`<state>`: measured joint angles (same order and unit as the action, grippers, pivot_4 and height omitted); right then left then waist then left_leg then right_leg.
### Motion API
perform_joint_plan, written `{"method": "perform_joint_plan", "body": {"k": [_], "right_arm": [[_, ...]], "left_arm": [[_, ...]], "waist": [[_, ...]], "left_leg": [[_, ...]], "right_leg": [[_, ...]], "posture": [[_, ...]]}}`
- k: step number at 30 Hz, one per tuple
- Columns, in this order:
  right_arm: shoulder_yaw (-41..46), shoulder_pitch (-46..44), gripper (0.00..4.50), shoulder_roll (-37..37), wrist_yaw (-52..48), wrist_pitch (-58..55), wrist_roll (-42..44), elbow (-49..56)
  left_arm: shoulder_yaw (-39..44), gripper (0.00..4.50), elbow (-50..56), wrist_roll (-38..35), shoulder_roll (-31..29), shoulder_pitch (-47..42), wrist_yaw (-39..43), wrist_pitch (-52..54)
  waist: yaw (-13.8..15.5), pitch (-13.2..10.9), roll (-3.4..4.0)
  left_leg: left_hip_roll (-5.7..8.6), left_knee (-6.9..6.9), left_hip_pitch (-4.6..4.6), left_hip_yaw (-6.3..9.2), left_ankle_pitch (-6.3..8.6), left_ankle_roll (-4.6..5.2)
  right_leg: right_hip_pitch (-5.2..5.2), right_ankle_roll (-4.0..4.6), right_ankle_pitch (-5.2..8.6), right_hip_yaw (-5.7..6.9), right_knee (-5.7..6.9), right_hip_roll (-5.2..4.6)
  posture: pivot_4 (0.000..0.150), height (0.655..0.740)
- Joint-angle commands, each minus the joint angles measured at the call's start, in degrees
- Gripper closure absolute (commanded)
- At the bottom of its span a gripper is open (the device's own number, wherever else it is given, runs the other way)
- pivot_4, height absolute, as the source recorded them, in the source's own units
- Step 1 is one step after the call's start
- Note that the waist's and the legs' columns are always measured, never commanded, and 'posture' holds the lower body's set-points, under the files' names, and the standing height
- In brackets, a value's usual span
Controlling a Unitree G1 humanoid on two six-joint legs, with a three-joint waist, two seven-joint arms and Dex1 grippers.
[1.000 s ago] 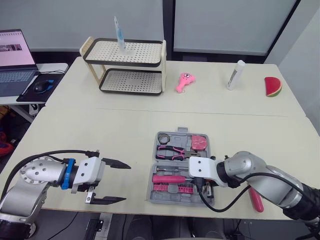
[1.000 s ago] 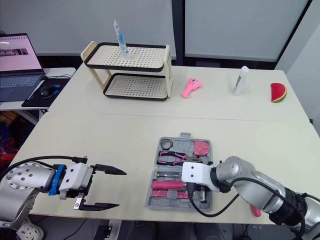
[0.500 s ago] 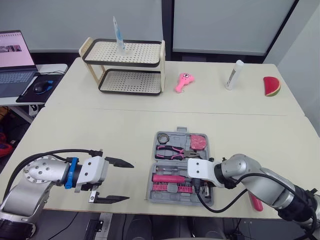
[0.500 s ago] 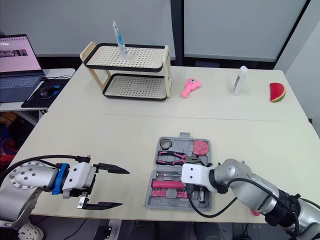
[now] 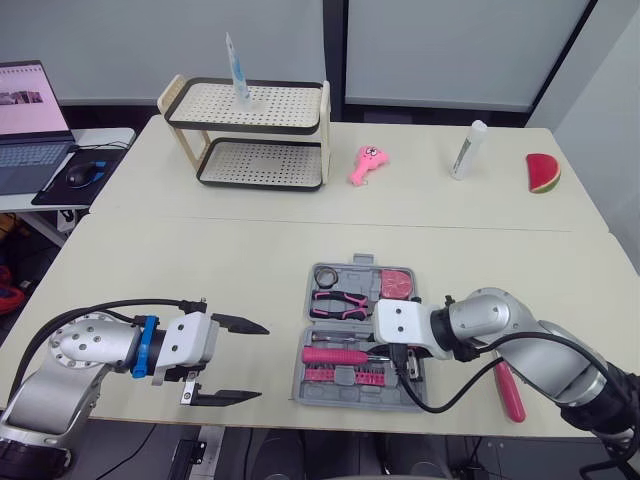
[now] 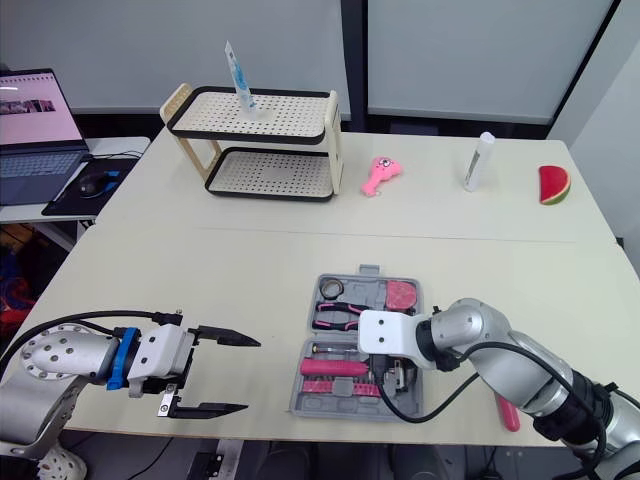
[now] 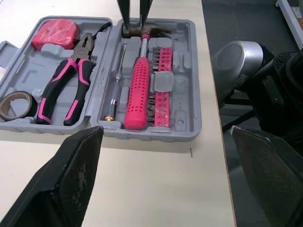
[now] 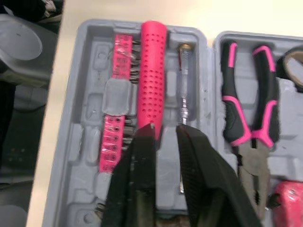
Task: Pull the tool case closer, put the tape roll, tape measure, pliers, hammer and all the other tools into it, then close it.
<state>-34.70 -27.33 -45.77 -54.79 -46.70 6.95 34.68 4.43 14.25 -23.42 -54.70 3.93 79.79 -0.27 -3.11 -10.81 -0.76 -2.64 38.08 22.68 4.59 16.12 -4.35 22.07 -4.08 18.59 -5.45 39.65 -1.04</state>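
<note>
The jaws of the right gripper (image 8: 165,128) stand a narrow gap apart with nothing between them. They are poised over the hammer (image 7: 137,90) near its head end, which suggests a tool being seated in its moulded slot rather than carried. The jaws of the left gripper (image 5: 262,362) are spread wide and empty, hovering above the tabletop (image 5: 200,270) at 9 o'clock from the tool case (image 7: 187,94), likely parked there to leave the right arm room.

The case lies open and flat at the tabletop's 6 o'clock edge, within reach of both arms. Its half toward 12 o'clock holds the tape roll (image 7: 14,105), the pliers (image 7: 78,85) and the tape measure (image 7: 57,29). The near half holds the hammer, a slim screwdriver (image 7: 115,90) and a strip of pink bits (image 7: 163,52), each in its own recess (so the lid can fold over them).

A red-handled tool (image 5: 510,390) lies on the tabletop at 4 o'clock from the case, beside the right arm and apart from the case. It looks to be what remains to go in before closing.
</note>
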Motion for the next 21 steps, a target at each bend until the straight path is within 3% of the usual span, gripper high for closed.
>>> {"method": "perform_joint_plan", "body": {"k": [1,14,21], "right_arm": [[-0.2,1.2,4.49,0.3,-0.4,3.2,-0.9,-0.3],[-4.6,2.1,4.49,8.7,2.9,5.6,-6.6,-9.6],[-7.3,3.6,4.49,7.1,1.3,8.0,-10.5,-13.2]], "left_arm": [[0.0,0.0,1.4,-0.3,0.2,0.3,-0.3,-0.2],[-0.4,0.0,1.7,-0.2,0.5,0.5,-0.5,-0.5],[-0.4,0.0,2.0,-0.1,0.7,0.9,-0.7,-0.4]], "waist": [[0.0,0.0,0.0],[-0.1,0.0,-0.03],[-0.1,0.1,-0.07]], "left_leg": [[0.0,0.0,-0.01,0.0,0.0,0.0],[-0.01,-0.01,-0.08,-0.02,0.0,0.0],[-0.01,-0.01,-0.1,-0.02,0.0,0.0]], "right_leg": [[0.0,0.0,0.0,0.0,0.0,0.0],[0.02,0.01,0.01,-0.02,0.11,0.02],[0.01,0.01,0.01,-0.02,0.11,0.02]], "posture": [[0.15,0.735],[0.15,0.735],[0.15,0.735]]}}
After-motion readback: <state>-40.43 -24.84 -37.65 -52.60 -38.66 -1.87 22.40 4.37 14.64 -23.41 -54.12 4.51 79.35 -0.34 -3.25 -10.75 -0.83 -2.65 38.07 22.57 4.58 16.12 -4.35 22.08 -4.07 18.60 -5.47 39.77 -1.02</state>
